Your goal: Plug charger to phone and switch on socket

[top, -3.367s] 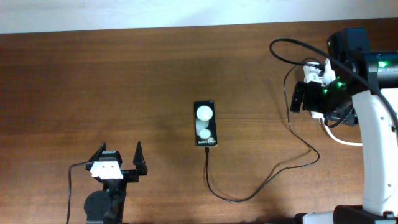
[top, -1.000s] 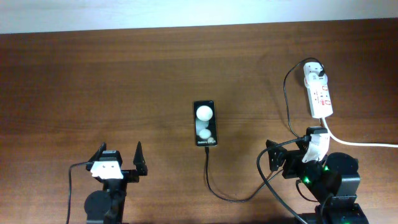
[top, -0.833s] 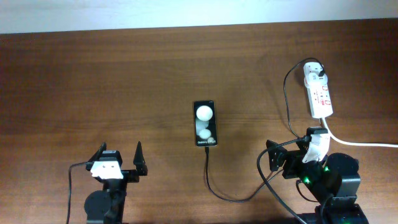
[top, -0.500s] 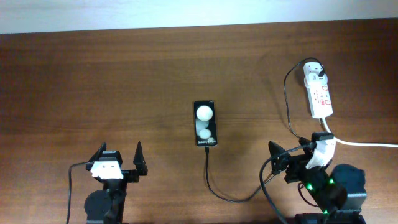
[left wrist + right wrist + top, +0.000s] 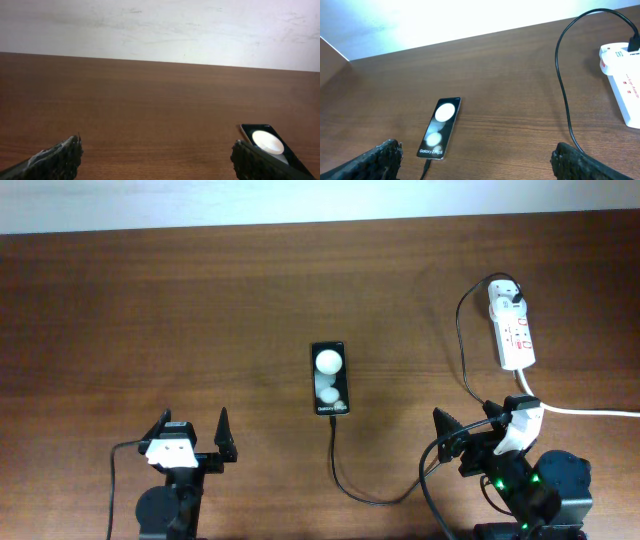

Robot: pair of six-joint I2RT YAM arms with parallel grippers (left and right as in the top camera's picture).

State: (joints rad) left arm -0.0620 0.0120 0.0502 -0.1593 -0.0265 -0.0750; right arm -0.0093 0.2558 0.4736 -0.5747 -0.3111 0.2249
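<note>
- Bench: a brown wood-grain table top (image 5: 150, 310). A pale wall (image 5: 160, 25) stands behind its far edge.
- Phone: we record a slim black rectangular smartphone (image 5: 331, 378) with a glossy face. It lies flat near the middle of the bench, its long sides running from the far edge to the near edge. Two white round spots show on its face. Small white lettering sits at the end towards the near edge.
- Charger: a long thin black cable (image 5: 334, 450) meets the phone's near short end. It loops towards the near edge and passes by the right arm. From there it climbs in an arc to a white plug (image 5: 506, 292) in the far end of the strip. We cannot tell how deep the connector tip sits.
- Socket: a white elongated power strip (image 5: 514, 335) with small red and dark markings lies towards the far right corner, well apart from the phone. We cannot read the position of its switch.
- Cord: a thick white cord (image 5: 580, 412) leaves the strip's near end and runs off the right edge.
- Left gripper (image 5: 193, 420): it is at the near edge, left of the phone. Its jaws are spread wide, with nothing between them.
- Right gripper (image 5: 465, 418): it is at the near edge, towards the right corner. Its jaws are likewise apart and hold nothing. The black cable passes close by.
</note>
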